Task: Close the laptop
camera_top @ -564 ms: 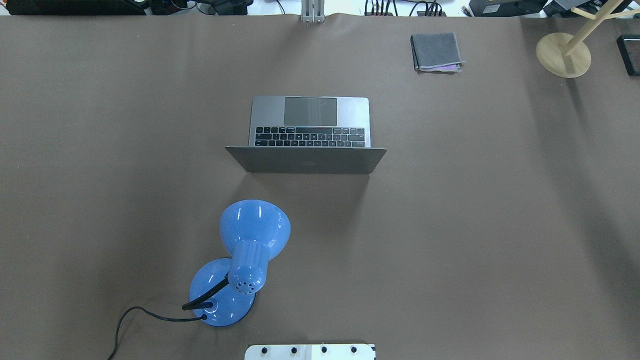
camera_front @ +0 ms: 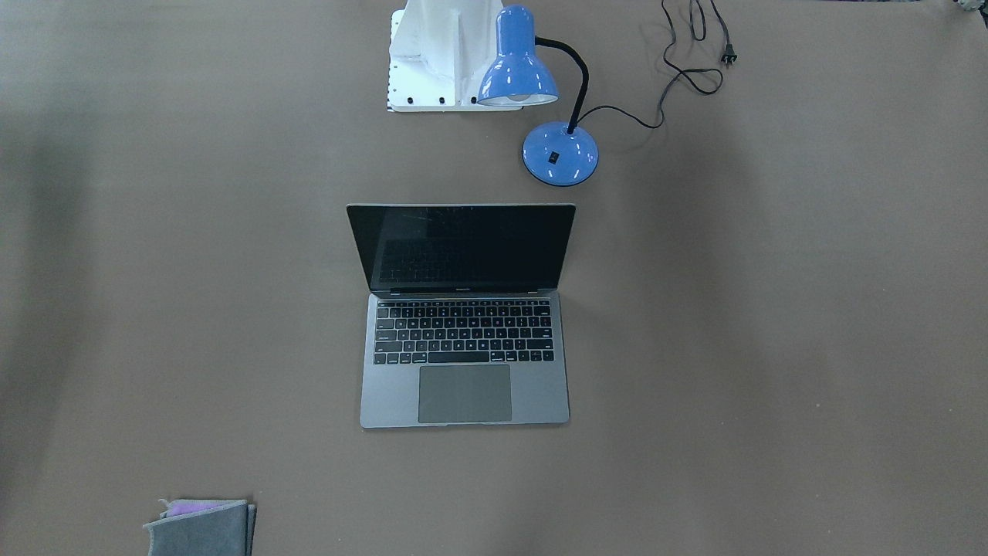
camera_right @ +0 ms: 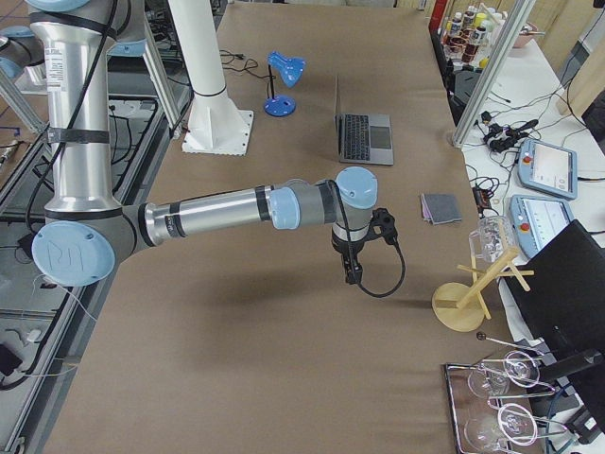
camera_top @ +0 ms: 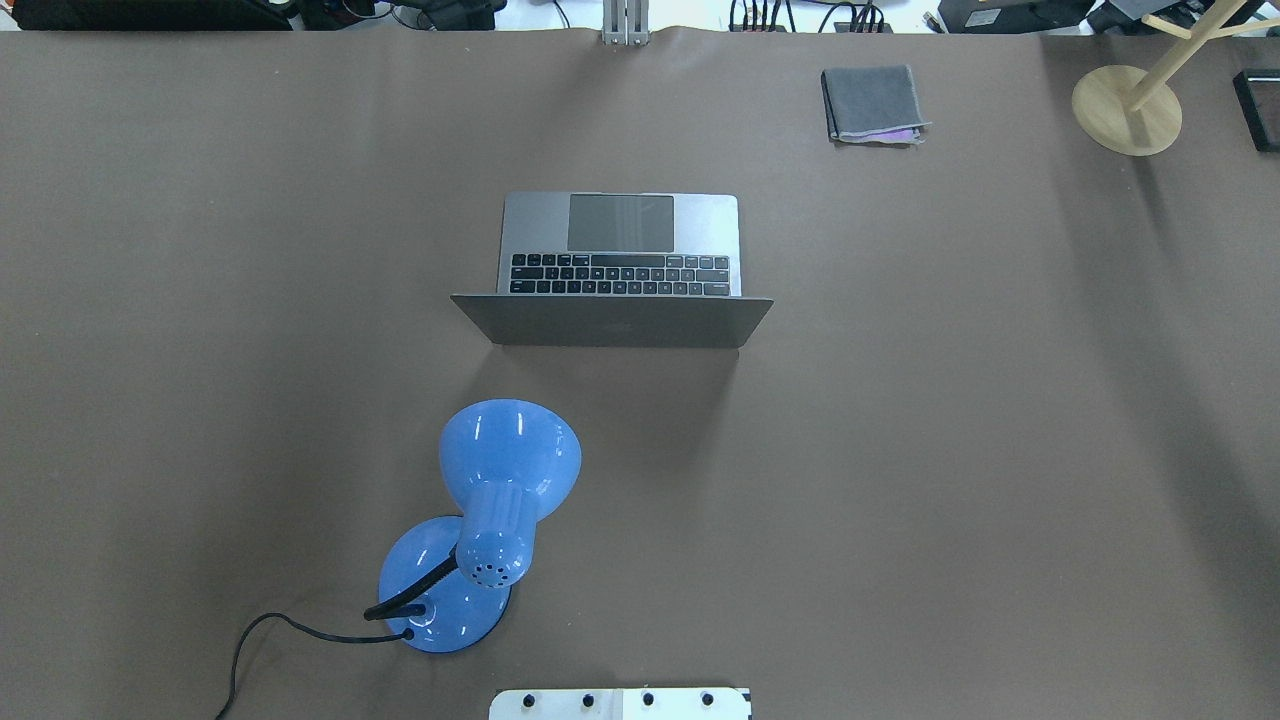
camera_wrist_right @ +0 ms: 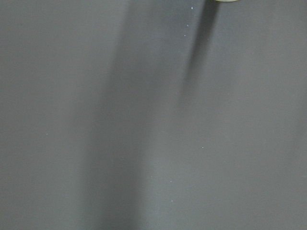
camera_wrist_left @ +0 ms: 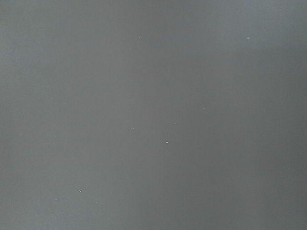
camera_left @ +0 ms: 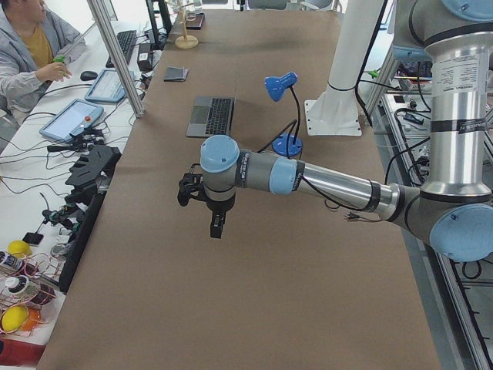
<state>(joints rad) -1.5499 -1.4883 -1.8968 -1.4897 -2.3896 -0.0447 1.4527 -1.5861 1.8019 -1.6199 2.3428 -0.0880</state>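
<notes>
The space-grey laptop (camera_top: 620, 270) stands open in the middle of the table, its lid upright with the back toward the robot. In the front-facing view its black screen and keyboard (camera_front: 463, 332) show. It also shows in the left side view (camera_left: 211, 116) and the right side view (camera_right: 364, 135). My left gripper (camera_left: 216, 228) hangs over bare table far to the laptop's left. My right gripper (camera_right: 353, 274) hangs over bare table far to its right. Both show only in the side views, so I cannot tell whether they are open or shut. The wrist views show only table surface.
A blue desk lamp (camera_top: 485, 520) with a black cord stands between the robot's base and the laptop. A small grey folded cloth (camera_top: 872, 103) lies at the far right. A wooden stand (camera_top: 1128, 108) and a glass rack (camera_right: 510, 397) are at the right end.
</notes>
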